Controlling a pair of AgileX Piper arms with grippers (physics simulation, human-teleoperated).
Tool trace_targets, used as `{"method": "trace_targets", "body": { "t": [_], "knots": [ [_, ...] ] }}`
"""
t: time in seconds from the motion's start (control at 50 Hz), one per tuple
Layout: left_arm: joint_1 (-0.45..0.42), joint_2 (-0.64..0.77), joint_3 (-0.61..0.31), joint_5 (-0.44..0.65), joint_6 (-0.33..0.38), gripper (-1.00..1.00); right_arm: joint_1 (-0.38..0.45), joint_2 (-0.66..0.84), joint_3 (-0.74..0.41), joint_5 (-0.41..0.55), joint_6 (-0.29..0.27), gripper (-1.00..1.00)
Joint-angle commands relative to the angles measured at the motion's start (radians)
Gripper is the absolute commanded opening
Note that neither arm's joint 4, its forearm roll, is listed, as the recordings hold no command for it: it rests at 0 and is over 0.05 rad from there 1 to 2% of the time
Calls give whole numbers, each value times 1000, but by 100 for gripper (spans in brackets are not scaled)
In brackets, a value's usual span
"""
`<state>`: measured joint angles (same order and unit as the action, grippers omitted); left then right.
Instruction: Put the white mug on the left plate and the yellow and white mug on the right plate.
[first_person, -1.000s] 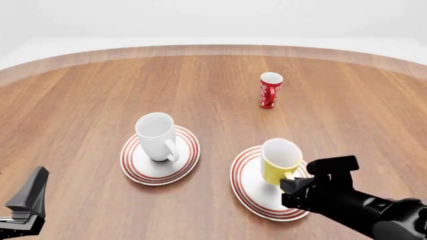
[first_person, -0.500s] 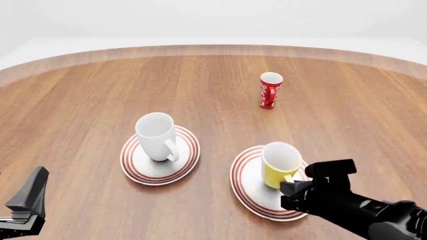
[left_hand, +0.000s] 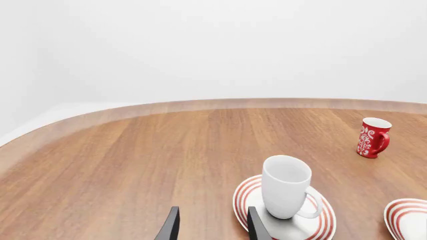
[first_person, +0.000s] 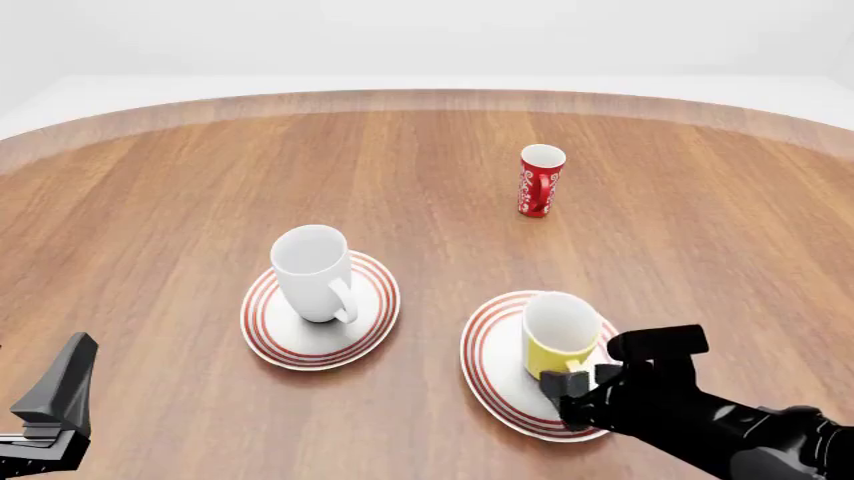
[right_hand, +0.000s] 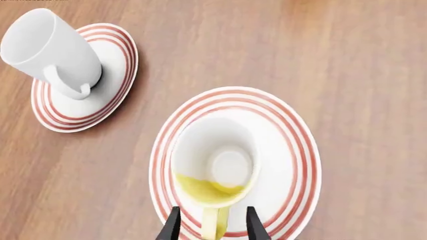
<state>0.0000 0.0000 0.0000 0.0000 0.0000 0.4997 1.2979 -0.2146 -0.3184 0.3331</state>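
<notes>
Right tool straddles the yellow and white mug's handle.

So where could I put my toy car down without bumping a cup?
Bare wood lies left of the left plate, and behind both plates up to the red cup. It is crowded at the right plate, where the right end effector straddles the yellow and white mug.

I see a plain white mug, yellow mug white inside, red-ringed white plates, red-and-white patterned cup.
</notes>
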Motion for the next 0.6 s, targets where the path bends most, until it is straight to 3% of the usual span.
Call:
{"method": "trace_targets", "body": {
  "t": [0.02,0.26,0.6],
  "knots": [
    [0,0,0,0,0,100,-7,19,2,-15,6,100],
    [0,0,0,0,0,100,-12,5,2,-4,4,100],
    [0,0,0,0,0,100,-32,-166,-28,151,-30,100]
  ]
}}
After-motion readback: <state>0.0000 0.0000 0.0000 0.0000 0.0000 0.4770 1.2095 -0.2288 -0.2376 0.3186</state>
